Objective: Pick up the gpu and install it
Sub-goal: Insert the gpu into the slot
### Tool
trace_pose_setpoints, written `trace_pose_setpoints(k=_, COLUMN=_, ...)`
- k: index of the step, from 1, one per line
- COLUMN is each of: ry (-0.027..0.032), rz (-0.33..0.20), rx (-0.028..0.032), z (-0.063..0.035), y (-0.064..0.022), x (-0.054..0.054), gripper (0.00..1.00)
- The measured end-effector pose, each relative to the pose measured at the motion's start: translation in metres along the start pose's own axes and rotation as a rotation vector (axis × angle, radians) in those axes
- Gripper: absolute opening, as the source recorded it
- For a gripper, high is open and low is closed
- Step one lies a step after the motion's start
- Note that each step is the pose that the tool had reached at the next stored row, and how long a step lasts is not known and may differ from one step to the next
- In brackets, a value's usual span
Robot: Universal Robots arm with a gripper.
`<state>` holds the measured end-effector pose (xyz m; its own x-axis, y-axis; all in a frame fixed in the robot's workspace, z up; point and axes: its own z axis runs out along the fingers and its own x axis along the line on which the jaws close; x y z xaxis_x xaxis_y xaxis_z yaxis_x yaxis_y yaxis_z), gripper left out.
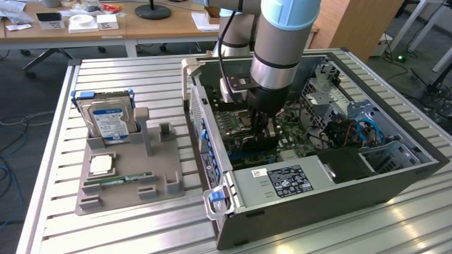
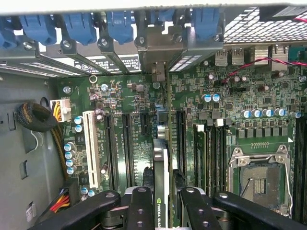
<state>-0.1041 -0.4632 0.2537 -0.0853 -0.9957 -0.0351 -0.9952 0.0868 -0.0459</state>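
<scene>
The open computer case [image 1: 233, 206] lies on its side on the slatted table, and my gripper [image 1: 261, 129] reaches down into it over the green motherboard [image 1: 293, 143]. In the wrist view the gpu [image 2: 162, 167] appears edge-on: a thin dark card with a green NVIDIA label. It stands upright between the black fingers [image 2: 140, 206] of my gripper [image 2: 165, 211], which is opening. The card's silver end bracket [image 2: 160, 48] sits against the rear slot openings of the case. The card runs along a black expansion slot on the motherboard [image 2: 124, 96]; I cannot tell how deep it sits.
A white slot [image 2: 90, 148] and black slots flank the card, and the processor socket [image 2: 259, 179] lies beside them. Blue latches [image 2: 120, 24] line the rear wall. Outside the case, a grey holder [image 1: 127, 180] carries a hard drive [image 1: 109, 121], a memory stick [image 1: 116, 180] and a chip [image 1: 101, 164].
</scene>
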Motion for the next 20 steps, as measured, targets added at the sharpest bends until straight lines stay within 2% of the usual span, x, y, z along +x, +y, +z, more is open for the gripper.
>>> trace_pose_setpoints(k=20, ry=-0.0002, rz=-0.001, rx=0.0002, z=0.0010, y=0.0018, x=0.0002, gripper=0.26)
